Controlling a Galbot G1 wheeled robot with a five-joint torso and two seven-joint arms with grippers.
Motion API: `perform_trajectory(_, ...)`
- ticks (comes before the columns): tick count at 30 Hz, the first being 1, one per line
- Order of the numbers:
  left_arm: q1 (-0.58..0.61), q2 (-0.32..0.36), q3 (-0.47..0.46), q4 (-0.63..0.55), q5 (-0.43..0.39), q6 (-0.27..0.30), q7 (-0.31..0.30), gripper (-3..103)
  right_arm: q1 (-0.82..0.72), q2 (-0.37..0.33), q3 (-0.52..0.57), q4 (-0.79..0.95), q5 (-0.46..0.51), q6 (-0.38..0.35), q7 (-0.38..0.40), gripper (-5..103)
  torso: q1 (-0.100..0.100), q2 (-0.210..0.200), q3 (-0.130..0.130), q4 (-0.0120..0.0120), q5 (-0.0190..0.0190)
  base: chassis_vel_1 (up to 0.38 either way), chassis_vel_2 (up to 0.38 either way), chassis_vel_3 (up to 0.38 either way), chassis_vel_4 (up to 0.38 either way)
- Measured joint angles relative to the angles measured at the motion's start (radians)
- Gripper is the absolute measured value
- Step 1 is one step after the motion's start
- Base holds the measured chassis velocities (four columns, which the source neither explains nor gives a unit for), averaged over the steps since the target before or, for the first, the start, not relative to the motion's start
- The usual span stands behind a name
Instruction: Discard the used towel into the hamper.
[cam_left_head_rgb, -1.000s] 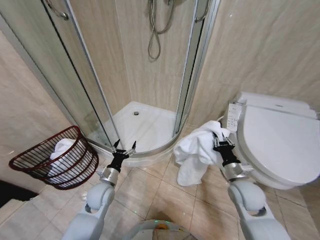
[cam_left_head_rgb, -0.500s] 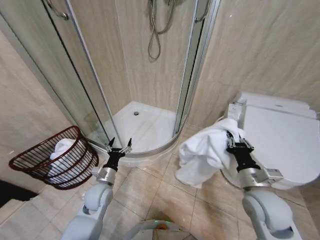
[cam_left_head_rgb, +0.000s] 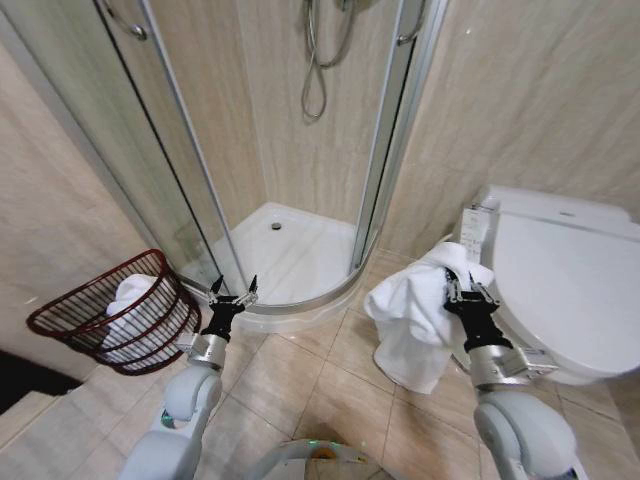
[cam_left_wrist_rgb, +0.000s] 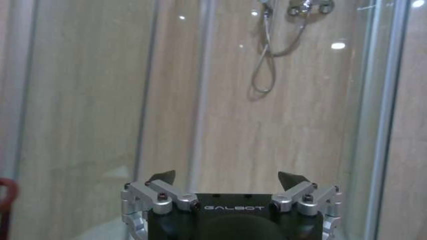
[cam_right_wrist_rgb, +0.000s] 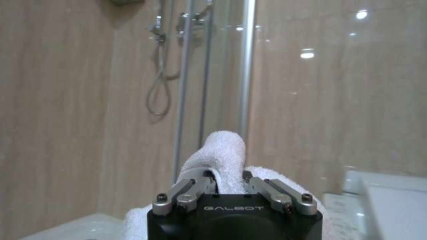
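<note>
Pinching one white towel (cam_left_head_rgb: 418, 318) between its fingers, the right gripper (cam_left_head_rgb: 464, 290) is raised above the floor tiles, just beside the near-left edge of the one toilet (cam_left_head_rgb: 565, 285), whose lid is closed. In the right wrist view the fingers (cam_right_wrist_rgb: 193, 186) press together on a fold of the towel (cam_right_wrist_rgb: 222, 156) that stands up between them, and the rest of the cloth hangs down on both sides of the gripper (cam_right_wrist_rgb: 225, 180). The left gripper (cam_left_head_rgb: 231, 291) holds nothing; its two fingertips are spread wide, in front of the curved step of the shower tray (cam_left_head_rgb: 283, 252). On the far left stands one hamper (cam_left_head_rgb: 110, 312), a dark red wire basket tilted toward the robot, well apart from the held towel. Inside it lies a second white towel (cam_left_head_rgb: 128, 304). One shower hose (cam_left_head_rgb: 317, 70) hangs on the far wall.
</note>
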Motion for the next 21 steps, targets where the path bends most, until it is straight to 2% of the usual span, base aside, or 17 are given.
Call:
perform_trajectory(10, 0.002, 0.005, -0.003, -0.002, 0.0, -0.001, 0.002, 100, -0.009, 0.004, -0.042, 0.015, -0.035, 0.01, 0.0, 16, 0.0, 0.0, 0.0, 0.0001, 0.0, 0.084, 0.087, 0.098, 0.081)
perform_trajectory(21, -0.002, 0.005, 0.002, -0.007, 0.004, 0.002, 0.003, 100, -0.043, 0.02, -0.083, 0.028, -0.116, 0.04, -0.01, 16, 0.0, 0.0, 0.0, 0.0, -0.0002, 0.13, 0.124, 0.12, 0.124)
